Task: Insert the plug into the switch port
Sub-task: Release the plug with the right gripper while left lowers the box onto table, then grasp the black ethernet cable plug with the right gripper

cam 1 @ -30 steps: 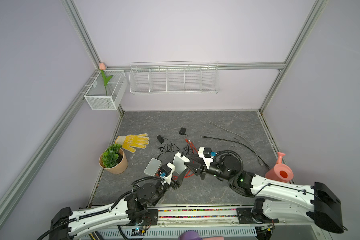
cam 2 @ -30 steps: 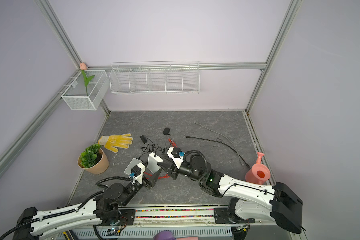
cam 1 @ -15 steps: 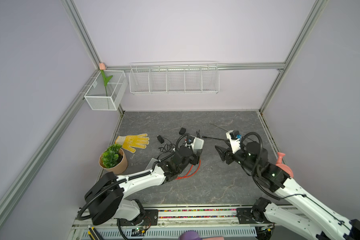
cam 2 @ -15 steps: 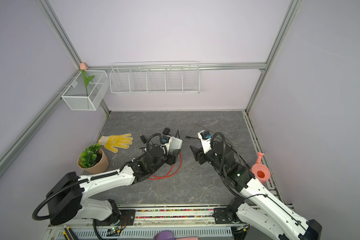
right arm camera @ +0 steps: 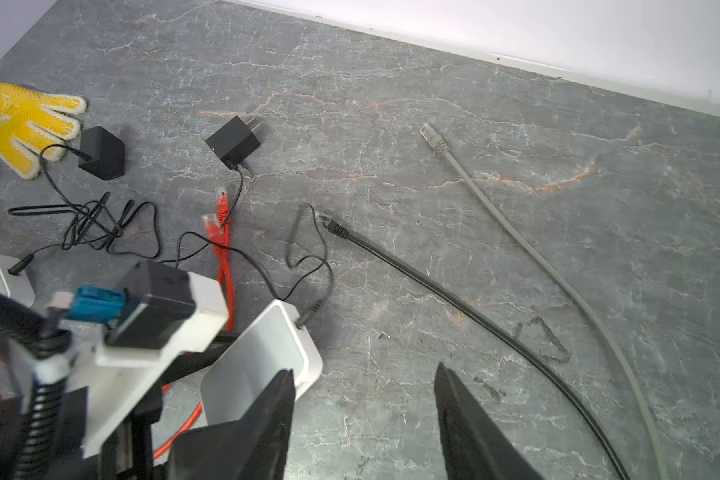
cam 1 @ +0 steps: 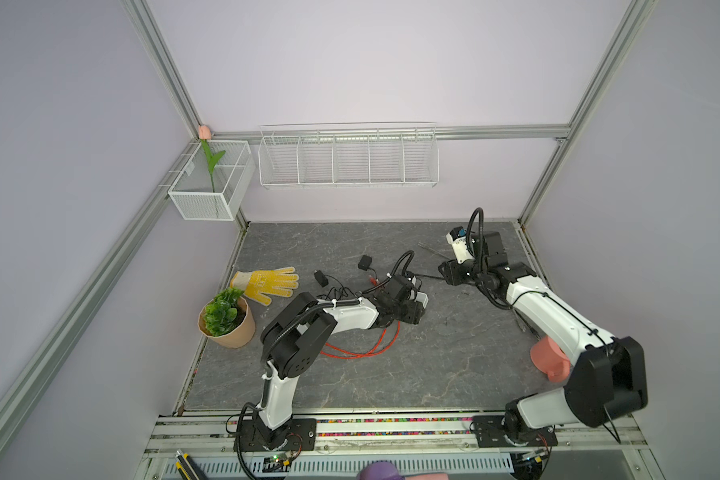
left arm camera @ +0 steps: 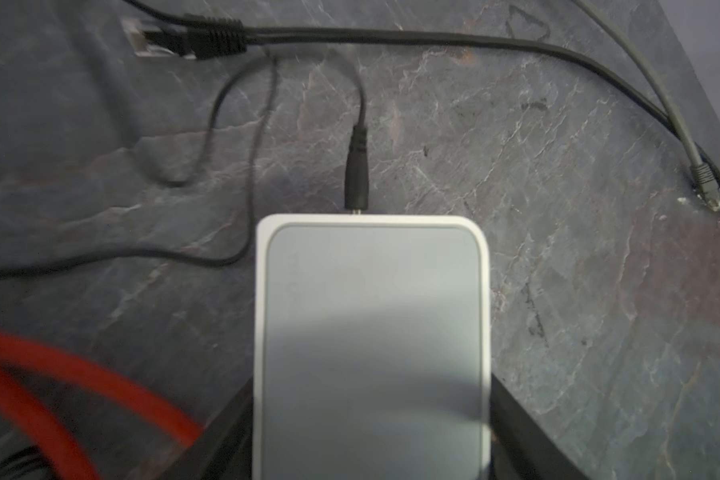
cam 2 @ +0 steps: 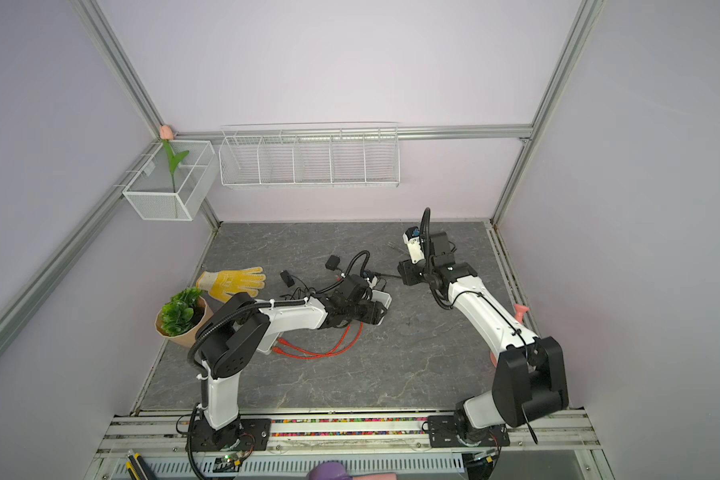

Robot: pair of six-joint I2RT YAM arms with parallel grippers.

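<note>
Left claw (left arm camera: 371, 382) is squeezing the white switch (left arm camera: 371, 311) from both sides, in the middle of the table (cam 1: 433, 374). A thin round plug (left arm camera: 357, 174) sits at the switch's edge away from the claw. It looks pushed in, but the picture is blurry. Right claw (right arm camera: 363, 370) is wide apart and holds nothing. It hangs to the right, a bit farther back. The black cable's plug (right arm camera: 336, 229) lies on the table between the two claws. A red cable (cam 1: 362, 353) lies near the switch.
</note>
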